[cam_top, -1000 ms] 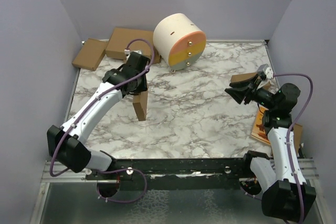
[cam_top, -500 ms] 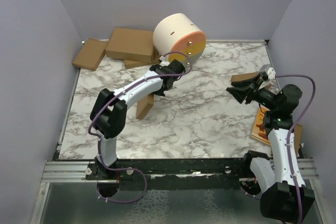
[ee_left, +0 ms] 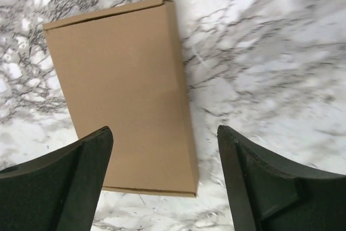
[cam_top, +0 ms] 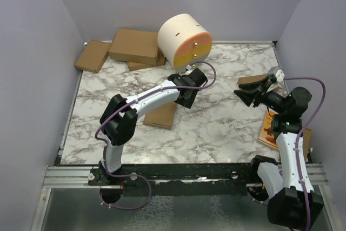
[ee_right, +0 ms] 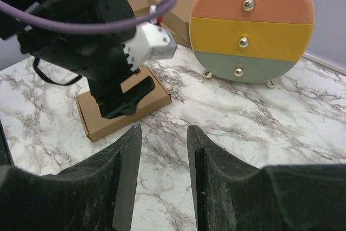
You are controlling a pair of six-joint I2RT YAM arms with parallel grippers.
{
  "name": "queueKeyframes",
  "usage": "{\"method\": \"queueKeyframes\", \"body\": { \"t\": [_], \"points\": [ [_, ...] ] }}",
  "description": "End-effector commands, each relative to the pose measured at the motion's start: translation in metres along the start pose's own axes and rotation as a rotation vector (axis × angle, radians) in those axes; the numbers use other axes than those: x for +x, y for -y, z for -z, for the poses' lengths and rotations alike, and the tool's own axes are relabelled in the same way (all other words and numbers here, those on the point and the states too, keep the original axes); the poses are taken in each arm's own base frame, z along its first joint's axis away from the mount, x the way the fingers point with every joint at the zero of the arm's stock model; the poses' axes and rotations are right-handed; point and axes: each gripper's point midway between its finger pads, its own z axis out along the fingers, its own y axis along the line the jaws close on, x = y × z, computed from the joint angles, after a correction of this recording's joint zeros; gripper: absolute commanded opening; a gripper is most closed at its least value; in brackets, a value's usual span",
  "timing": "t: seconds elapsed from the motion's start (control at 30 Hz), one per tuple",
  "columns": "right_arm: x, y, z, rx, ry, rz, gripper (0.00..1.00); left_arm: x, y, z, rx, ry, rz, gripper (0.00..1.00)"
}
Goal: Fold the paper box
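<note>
A second ago the paper box (cam_top: pixel 161 115) stood on edge under my left pincer (cam_top: pixel 185 100) at the left of the marble table (cam_top: pixel 216 128). Now it lies flat, and my left arm has swung out toward the middle.

Nearest me, at the right edge of the table, a flat orange thing (cam_top: pixel 268 131) shows beside my right forearm; I cannot tell what it is.

The box lies on the marble a little left of centre, closed into a thin rectangle with its broad face up. In my left wrist view it fills the space below me, one long edge running between my two fingers.

My left pincer hangs over the far right end of the box with its jaws spread wide and nothing between them. Whether the fingertips touch the cardboard I cannot tell.

My right pincer (ee_right: pixel 162 131) is raised over the right side of the table, well apart from the box and pointing toward it. Its jaws are parted by a narrow gap and grip nothing.

Farther back stands a round drawer chest (cam_top: pixel 185 41), cream on its side, with orange, yellow and grey drawer fronts, each with a small knob. At the far left corner lie a large brown carton (cam_top: pixel 135 46) and, beside it, a smaller brown carton (cam_top: pixel 93 55).
</note>
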Motion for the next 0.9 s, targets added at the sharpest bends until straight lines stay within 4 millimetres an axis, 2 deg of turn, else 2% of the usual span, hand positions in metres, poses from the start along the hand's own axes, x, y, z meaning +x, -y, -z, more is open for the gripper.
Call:
{"method": "queueKeyframes", "body": {
  "t": [0.0,0.07,0.1,0.17,0.23,0.3,0.37,0.43,0.47,0.53,0.67,0.87],
  "points": [
    [-0.007,0.001,0.001,0.004,0.009,0.032,0.40,-0.053,0.018,0.074,0.286,0.230,0.097,0.85],
    [-0.005,0.000,0.002,-0.010,0.005,0.030,0.40,-0.061,0.012,0.104,0.371,0.325,0.142,0.94],
    [-0.004,-0.002,0.002,-0.024,0.002,0.030,0.40,-0.059,0.005,0.109,0.394,0.352,0.172,0.95],
    [-0.001,-0.006,0.002,-0.054,-0.004,0.027,0.41,-0.050,-0.019,0.106,0.452,0.389,0.261,0.95],
    [0.002,-0.010,0.002,-0.082,-0.011,0.026,0.41,-0.036,-0.056,0.093,0.520,0.418,0.412,0.89],
    [0.005,-0.015,0.002,-0.113,-0.014,0.033,0.42,-0.014,-0.094,0.073,0.530,0.430,0.564,0.72],
    [0.006,-0.017,0.003,-0.131,-0.018,0.035,0.43,0.016,-0.125,0.047,0.460,0.403,0.672,0.56],
    [0.007,-0.018,0.003,-0.137,-0.021,0.039,0.46,0.047,-0.143,0.021,0.399,0.333,0.755,0.25],
    [0.007,-0.018,0.003,-0.138,-0.023,0.042,0.47,0.060,-0.148,0.009,0.378,0.297,0.787,0.15],
    [0.009,-0.018,0.003,-0.140,-0.026,0.041,0.48,0.082,-0.151,-0.011,0.352,0.242,0.841,0.07],
    [0.011,-0.018,0.003,-0.141,-0.030,0.044,0.48,0.105,-0.142,-0.035,0.332,0.183,0.869,0.04],
    [0.013,-0.018,0.003,-0.144,-0.034,0.040,0.48,0.107,-0.106,-0.043,0.460,0.121,0.830,0.04]
  ]
}}
